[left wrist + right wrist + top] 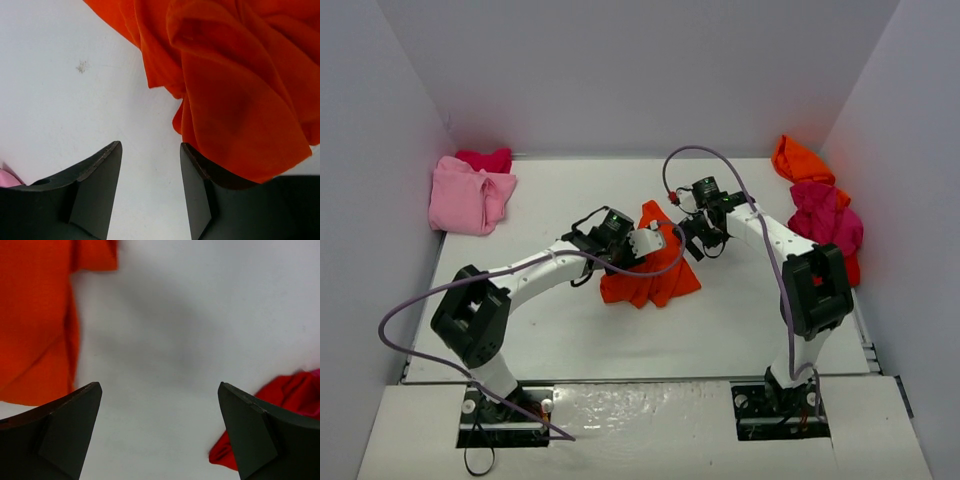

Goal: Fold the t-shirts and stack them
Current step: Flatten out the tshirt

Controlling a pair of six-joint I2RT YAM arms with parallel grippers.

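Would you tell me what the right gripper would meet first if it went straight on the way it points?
Most likely the bare white table: the right gripper is open with nothing between its fingers. The orange-red t-shirt lies left of that line, a red t-shirt right of it, though depth is unclear.

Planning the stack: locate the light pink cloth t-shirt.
Top view: the light pink cloth t-shirt lies in the far left corner, a magenta cloth t-shirt touching its far edge.

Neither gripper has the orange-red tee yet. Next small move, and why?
Probably nudge the left gripper sideways onto the orange-red tee: its fingers stand apart over bare table, cloth edge just beside one finger, nothing between them. The right gripper is open, off the cloth.
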